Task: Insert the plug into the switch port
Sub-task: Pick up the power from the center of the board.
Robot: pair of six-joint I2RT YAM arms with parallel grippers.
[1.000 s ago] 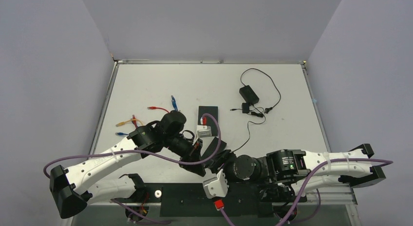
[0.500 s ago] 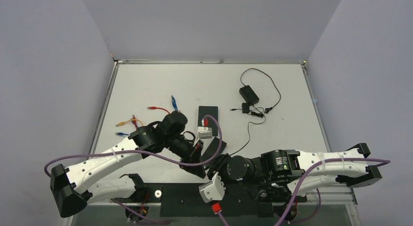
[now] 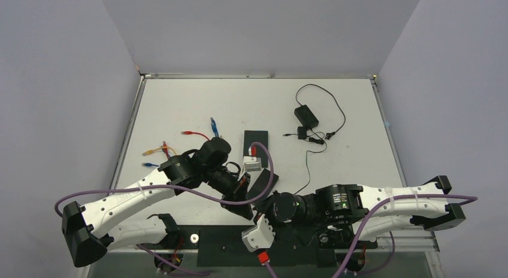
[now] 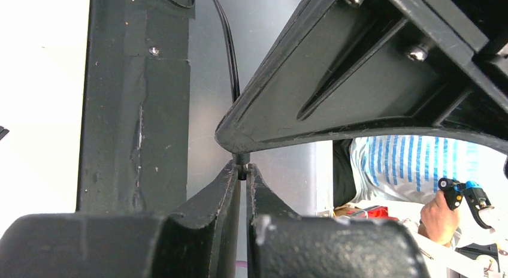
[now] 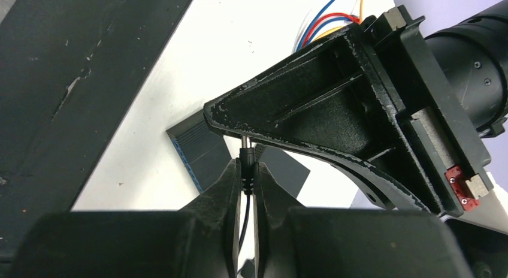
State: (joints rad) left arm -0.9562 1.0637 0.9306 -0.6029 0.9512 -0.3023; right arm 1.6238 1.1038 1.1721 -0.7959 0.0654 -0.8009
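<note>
The plug (image 5: 245,162) is a small black barrel plug on a thin black cable. My right gripper (image 5: 245,170) is shut on its ribbed body. Its metal tip points up into the fingertips of my left gripper (image 4: 241,172), which is shut on that tip (image 4: 241,160). In the top view both grippers meet near the front middle: the left gripper (image 3: 242,193) and the right gripper (image 3: 262,204). The switch (image 5: 200,151), a dark grey box with a blue-ribbed side, lies just behind them (image 3: 265,181). Its port is hidden.
The plug's cable runs back to a black power adapter (image 3: 305,115) at the far right. Coloured network cables (image 3: 191,134) lie at the left. A flat black rectangle (image 3: 257,136) lies mid-table. A black strip (image 3: 233,248) runs along the near edge.
My right gripper has gone from open to shut on the plug's body. The right arm has shifted a little to the left. The left arm has held still.
</note>
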